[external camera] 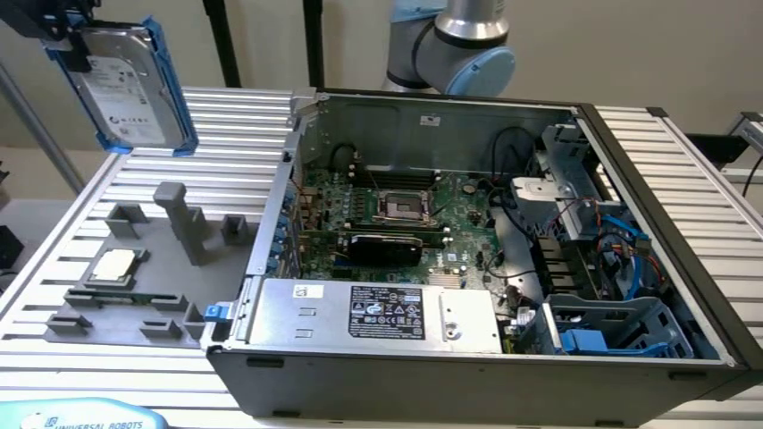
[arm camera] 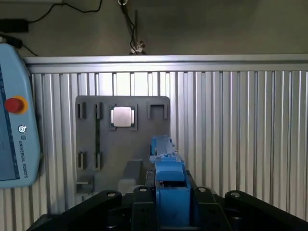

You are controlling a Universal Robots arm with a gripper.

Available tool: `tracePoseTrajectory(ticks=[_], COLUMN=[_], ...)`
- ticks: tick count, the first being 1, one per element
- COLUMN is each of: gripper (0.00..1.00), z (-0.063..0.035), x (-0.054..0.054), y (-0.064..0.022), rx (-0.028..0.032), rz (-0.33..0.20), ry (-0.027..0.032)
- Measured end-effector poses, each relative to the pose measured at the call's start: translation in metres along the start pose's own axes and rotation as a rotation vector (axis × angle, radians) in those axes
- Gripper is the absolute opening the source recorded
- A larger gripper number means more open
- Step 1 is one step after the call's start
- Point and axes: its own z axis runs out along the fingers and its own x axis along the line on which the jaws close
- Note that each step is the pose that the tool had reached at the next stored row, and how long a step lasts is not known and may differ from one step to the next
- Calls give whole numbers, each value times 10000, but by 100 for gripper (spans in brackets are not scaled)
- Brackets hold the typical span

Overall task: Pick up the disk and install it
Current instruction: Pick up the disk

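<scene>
Black-fingered, pinching the disk across its blue rails with the gripper, squeezing from both sides with the fingers. Holding it on edge, in the air, at eleven o'clock in the exterior view. Hanging above the grey fixture plate bearing the CPU chip, at ten o'clock from the open computer case.

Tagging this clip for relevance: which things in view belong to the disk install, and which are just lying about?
Job in hand: disk, held aloft in the gripper; open computer case.
Lying about: CPU chip on the grey fixture plate; teach pendant.
</scene>
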Motion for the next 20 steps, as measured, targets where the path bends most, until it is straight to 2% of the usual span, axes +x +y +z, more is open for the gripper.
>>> tracePoseTrajectory(ticks=[10, 15, 20], gripper=[33, 33, 33], z=[-371, -505, -587], x=[15, 42, 71], y=[-452, -675, -902], rx=[-4, -7, -10], rz=[-4, -6, -7], ry=[-196, -277, -344])
